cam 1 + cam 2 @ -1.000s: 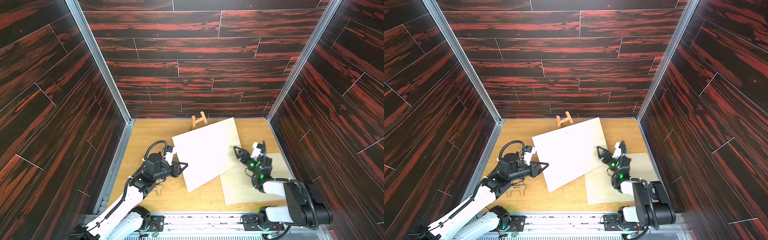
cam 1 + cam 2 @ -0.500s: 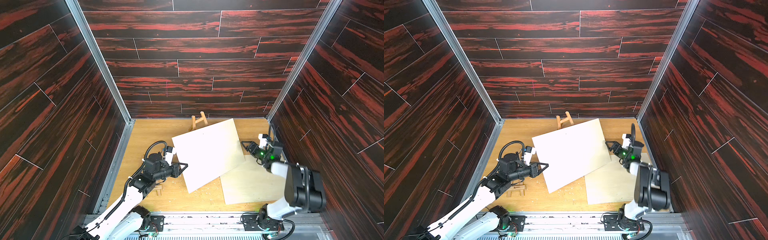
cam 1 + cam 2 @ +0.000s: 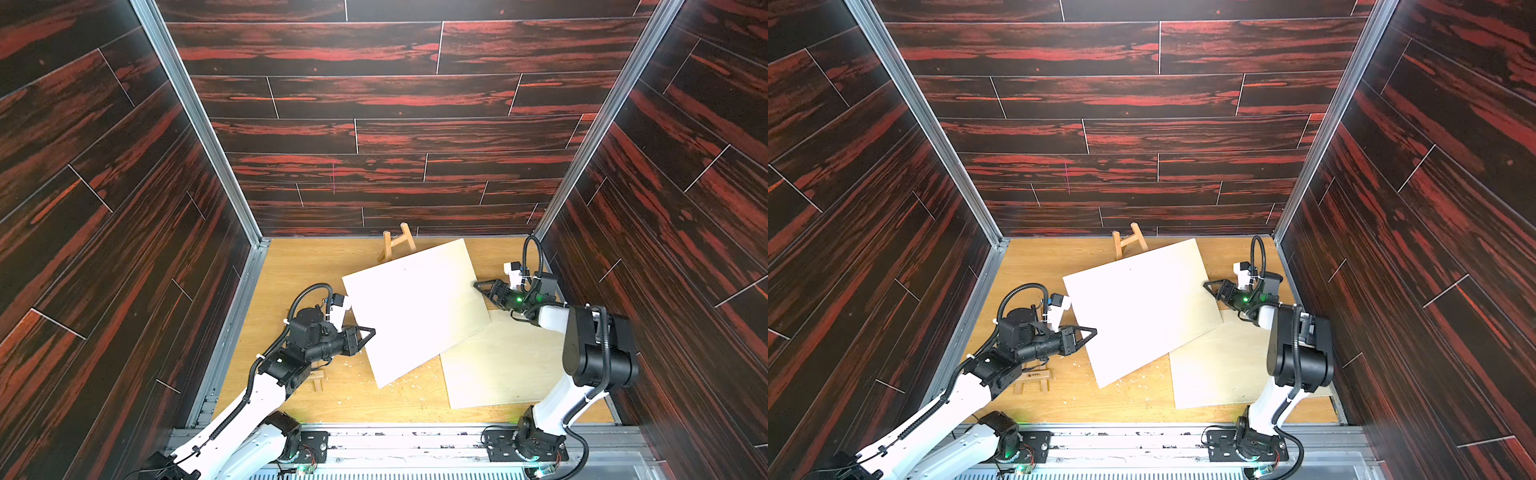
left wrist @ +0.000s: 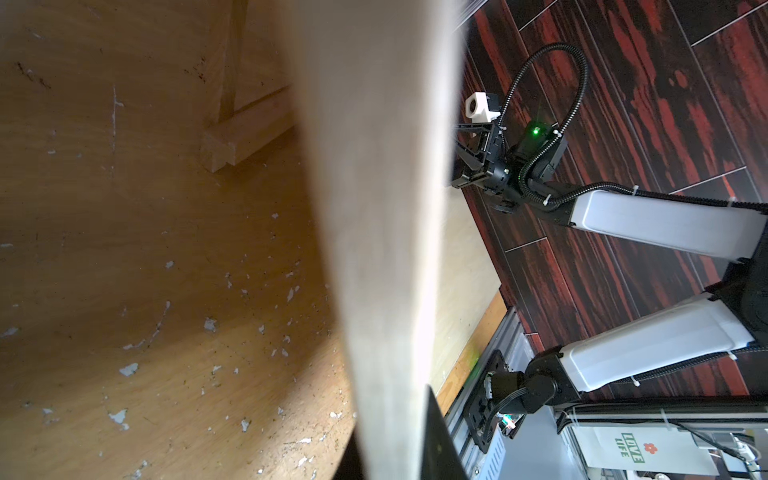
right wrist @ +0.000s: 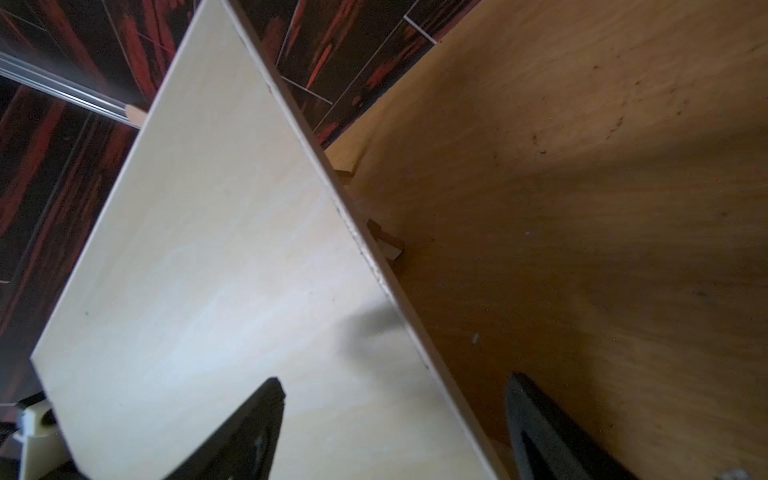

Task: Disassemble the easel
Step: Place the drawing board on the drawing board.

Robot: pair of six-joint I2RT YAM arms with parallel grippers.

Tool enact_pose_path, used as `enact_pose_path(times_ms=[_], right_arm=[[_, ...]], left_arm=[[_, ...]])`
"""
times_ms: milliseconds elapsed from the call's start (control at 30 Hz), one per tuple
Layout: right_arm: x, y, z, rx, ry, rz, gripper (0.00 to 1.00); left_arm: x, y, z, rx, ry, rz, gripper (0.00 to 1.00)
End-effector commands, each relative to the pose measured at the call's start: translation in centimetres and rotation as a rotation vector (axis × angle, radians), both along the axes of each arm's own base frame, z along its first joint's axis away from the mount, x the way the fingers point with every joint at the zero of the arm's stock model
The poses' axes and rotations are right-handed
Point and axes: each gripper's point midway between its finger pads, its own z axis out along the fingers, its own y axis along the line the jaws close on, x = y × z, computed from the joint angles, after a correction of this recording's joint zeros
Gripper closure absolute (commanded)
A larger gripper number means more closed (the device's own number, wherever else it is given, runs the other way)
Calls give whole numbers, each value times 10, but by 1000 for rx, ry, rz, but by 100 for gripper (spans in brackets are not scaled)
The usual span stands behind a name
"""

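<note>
Right wrist: board (image 5: 208, 270) edge runs between the wide-open right fingers (image 5: 249, 424); left fingers (image 4: 440, 449) clamped shut on the board's opposite edge.

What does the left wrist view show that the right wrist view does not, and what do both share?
Left wrist only: the right arm and a white item printed LOVE LIFE. Right wrist only: the left arm's white camera mount. Both: the board, the wooden table and dark red wall panels; each also shows its own jaws at the board's edge.
</note>
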Motion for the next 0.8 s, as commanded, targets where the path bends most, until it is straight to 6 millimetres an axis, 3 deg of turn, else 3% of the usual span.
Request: enact_pose_path(times_ms=[0, 300, 767], right_arm=[[-10, 14, -10, 49, 38, 92, 14], [-28, 31, -6, 71, 54, 189, 16], [-82, 60, 12, 104, 104, 299, 19]], left_arm=[[-37, 4, -57, 112, 205, -86, 100], [-37, 1, -54, 91, 211, -93, 100], [-38, -4, -41, 26, 212, -104, 100]])
